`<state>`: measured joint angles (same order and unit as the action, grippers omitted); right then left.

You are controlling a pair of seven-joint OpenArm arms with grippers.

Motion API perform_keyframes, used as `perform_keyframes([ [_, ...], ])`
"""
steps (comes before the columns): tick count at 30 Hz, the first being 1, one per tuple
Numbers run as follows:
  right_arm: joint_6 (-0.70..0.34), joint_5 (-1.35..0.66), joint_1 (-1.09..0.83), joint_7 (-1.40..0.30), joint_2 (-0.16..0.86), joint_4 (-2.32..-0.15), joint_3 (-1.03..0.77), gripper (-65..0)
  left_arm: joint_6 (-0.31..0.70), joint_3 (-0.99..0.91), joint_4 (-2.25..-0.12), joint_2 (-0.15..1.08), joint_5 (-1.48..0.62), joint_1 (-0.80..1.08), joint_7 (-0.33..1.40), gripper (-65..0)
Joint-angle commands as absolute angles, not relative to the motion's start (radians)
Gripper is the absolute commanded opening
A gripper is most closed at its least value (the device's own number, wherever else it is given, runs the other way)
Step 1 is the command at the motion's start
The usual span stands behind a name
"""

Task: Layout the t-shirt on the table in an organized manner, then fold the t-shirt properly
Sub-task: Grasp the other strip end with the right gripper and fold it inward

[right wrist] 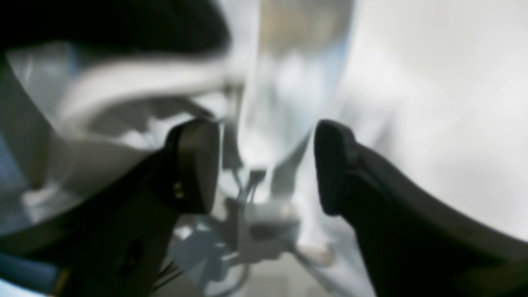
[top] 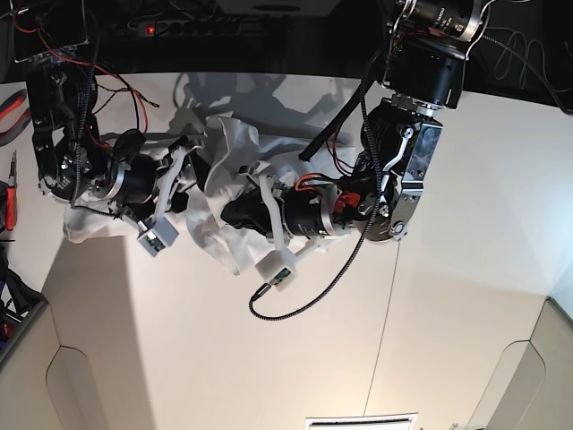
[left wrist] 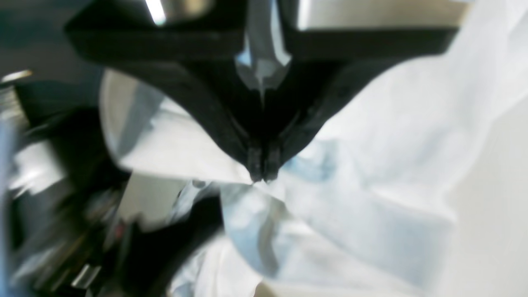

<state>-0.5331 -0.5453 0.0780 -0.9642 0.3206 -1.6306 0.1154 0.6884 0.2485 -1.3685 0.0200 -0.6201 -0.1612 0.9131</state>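
Observation:
The white t-shirt (top: 226,157) is bunched and wrinkled on the far part of the off-white table (top: 269,358), between my two arms. In the left wrist view my left gripper (left wrist: 262,175) is shut, its black fingertips pinching a fold of the t-shirt (left wrist: 371,165). In the base view the left gripper (top: 235,215) sits at the middle of the crumpled cloth. My right gripper (right wrist: 264,165) is open with nothing between its fingers, and blurred white cloth (right wrist: 433,103) lies beyond it. In the base view the right gripper (top: 183,188) is at the shirt's left side.
A black braided cable (top: 300,305) loops over the table below the left arm. Red-handled tools (top: 7,116) lie at the left edge. A dark seam line (top: 391,305) runs down the tabletop. Wires and a power strip (top: 179,27) line the dark back edge.

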Motion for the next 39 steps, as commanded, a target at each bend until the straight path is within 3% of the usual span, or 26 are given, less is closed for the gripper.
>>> perform_keyframes([
  [1, -0.538, -0.561, 0.11, -0.945, 0.33, -1.662, 0.109, -29.0, 0.698, 0.249, -1.376, 0.017, -0.622, -0.18, 0.881, -65.0],
  [8, -0.527, -0.548, 0.179, -0.943, 0.33, -1.695, 0.108, -29.0, 0.698, 0.249, -1.27, 0.016, -0.524, -0.18, 0.741, -65.0],
  [12, -0.478, -0.4, 0.186, -0.939, 0.33, -1.694, 0.079, -29.0, 0.695, 0.249, -1.168, 0.006, -0.44, -0.181, 0.637, -65.0],
  [21, -0.361, -0.355, 0.185, -0.945, 0.33, -1.673, -0.243, -28.9, 0.68, 0.249, -1.081, -0.025, -0.376, -0.187, 0.542, -65.0],
  [28, -0.376, -0.444, 0.185, -0.984, 0.331, -1.475, -0.436, -28.7, 0.68, 0.249, -1.081, -0.025, -0.376, -0.214, 0.542, -65.0],
  [35, -0.446, -0.565, 0.185, -1.007, 0.336, -1.262, -0.476, -28.6, 0.68, 0.249, -1.081, -0.025, -0.375, -0.213, 0.545, -65.0],
  [39, -0.46, -0.557, 0.185, -0.997, 0.343, -1.212, -0.476, -20.5, 0.681, 0.249, -1.081, -0.025, -0.375, -0.213, 0.558, -65.0],
])
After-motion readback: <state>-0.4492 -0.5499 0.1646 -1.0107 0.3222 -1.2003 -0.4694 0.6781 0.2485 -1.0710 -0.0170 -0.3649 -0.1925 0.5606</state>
